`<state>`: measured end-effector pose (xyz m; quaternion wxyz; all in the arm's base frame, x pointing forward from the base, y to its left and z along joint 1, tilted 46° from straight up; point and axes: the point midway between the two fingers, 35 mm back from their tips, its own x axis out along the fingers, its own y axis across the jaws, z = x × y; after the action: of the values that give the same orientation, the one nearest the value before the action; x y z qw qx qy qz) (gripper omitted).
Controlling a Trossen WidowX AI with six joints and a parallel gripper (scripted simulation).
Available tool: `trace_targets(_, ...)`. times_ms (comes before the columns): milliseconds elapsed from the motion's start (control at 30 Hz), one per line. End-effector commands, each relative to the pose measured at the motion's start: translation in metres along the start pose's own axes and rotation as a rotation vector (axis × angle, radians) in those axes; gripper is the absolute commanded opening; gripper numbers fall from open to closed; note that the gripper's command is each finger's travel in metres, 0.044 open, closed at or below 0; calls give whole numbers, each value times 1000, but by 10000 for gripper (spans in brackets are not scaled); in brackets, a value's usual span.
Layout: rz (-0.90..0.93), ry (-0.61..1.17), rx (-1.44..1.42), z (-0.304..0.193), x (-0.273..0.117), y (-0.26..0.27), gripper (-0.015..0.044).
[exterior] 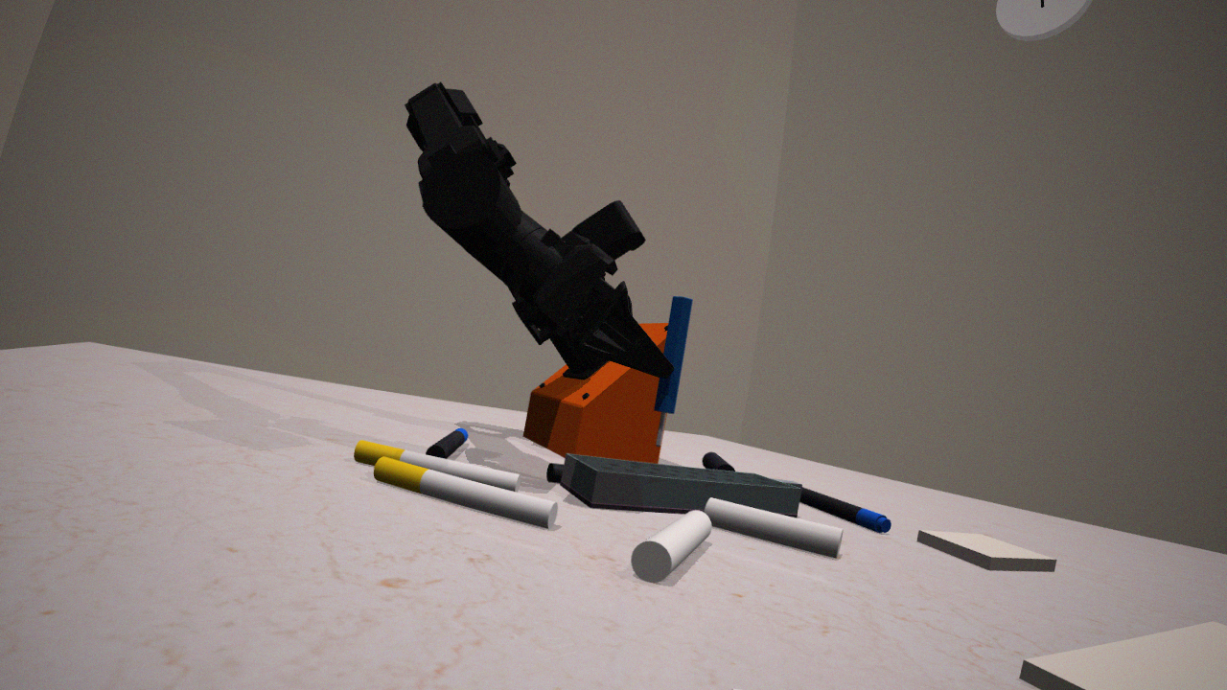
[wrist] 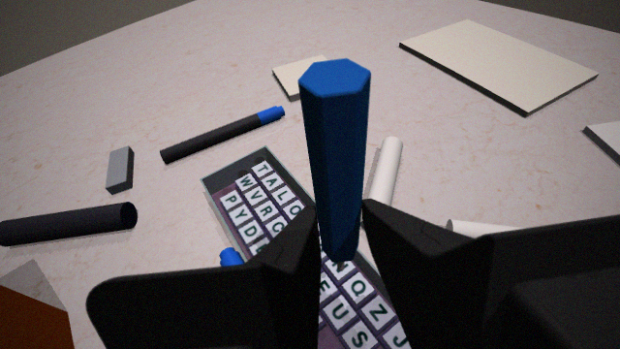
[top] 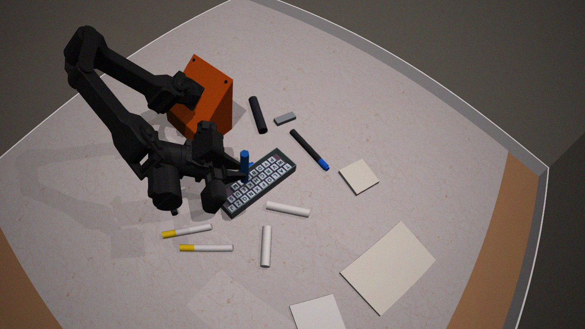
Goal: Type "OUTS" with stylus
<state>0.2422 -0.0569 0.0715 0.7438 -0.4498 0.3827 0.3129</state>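
Clamping the nearly upright stylus [top: 244, 161] [exterior: 679, 338] [wrist: 337, 145], the tool [top: 244, 175] [exterior: 670, 370] [wrist: 339, 212] is hovering over the keyboard [top: 263, 192] [exterior: 686, 489] [wrist: 232, 174], whose long axis is running diagonally beneath. The T key [top: 288, 164] [wrist: 263, 169], probably next, is lying toward the far end, beyond O and L from the tool.

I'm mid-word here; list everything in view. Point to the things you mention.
Stylus [top: 244, 157] [exterior: 679, 338] [wrist: 336, 145]: one, blue, upright over keyboard
Keyboard [top: 261, 180] [exterior: 686, 489] [wrist: 263, 208]: one, grey-green, white keys, mid-table
Markers [top: 306, 147] [exterior: 832, 506] [wrist: 218, 135]: three, black-and-blue, around keyboard
Black rod [top: 257, 114] [exterior: 716, 461] [wrist: 68, 223]: one, near grey block
Grey block [top: 284, 118] [wrist: 120, 170]: one, beside black rod
White rods [top: 288, 209] [exterior: 772, 525] [wrist: 387, 170]: two, near keyboard
Sticks [top: 212, 247] [exterior: 489, 497]: two, yellow-and-white, near white rods
Pads [top: 388, 267] [exterior: 1141, 660] [wrist: 499, 65]: two cream, one white, outlying
Orange block [top: 208, 77] [exterior: 617, 420] [wrist: 29, 320]: one, behind keyboard
Disc [exterior: 1042, 18]: one, pale, high up
Table [top: 368, 122] [exterior: 343, 583] [wrist: 170, 73]: one, pale, underneath
Arm [top: 98, 98] [exterior: 480, 196]: one, black, above table
Gripper [top: 244, 173] [exterior: 671, 369] [wrist: 339, 212]: one, black, gripping stylus
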Motion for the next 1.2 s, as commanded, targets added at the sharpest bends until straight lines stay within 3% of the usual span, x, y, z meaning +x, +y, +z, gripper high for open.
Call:
trace_targets(0,16,6,3,5,14,5,0)
trace_targets(867,9,1,12,62,96,53,0)
trace_targets(1167,8,1,12,50,104,55,0)
